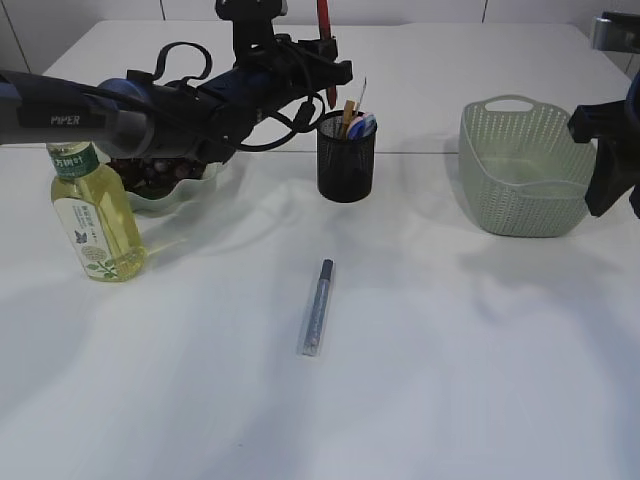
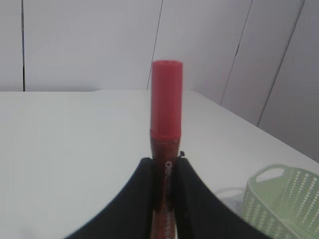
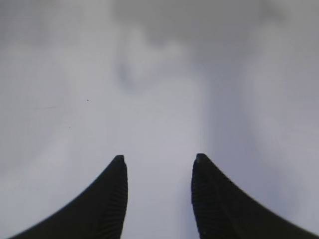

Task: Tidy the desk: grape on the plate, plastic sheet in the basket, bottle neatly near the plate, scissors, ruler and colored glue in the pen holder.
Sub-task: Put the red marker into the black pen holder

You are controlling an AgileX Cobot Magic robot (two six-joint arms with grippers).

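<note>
My left gripper is shut on a red colored glue stick, held upright just above and left of the black mesh pen holder. In the left wrist view the red glue rises from between the closed jaws of that gripper. A yellowish ruler and a blue-and-white item stand in the holder. A grey-blue glue pen lies on the table in front. Dark grapes sit on the green plate, with the bottle beside it. My right gripper is open and empty. The plastic sheet is not visible.
The pale green basket stands at the right, with my right arm next to its right side. My left arm stretches over the plate and bottle. The table's far edge runs behind the holder.
</note>
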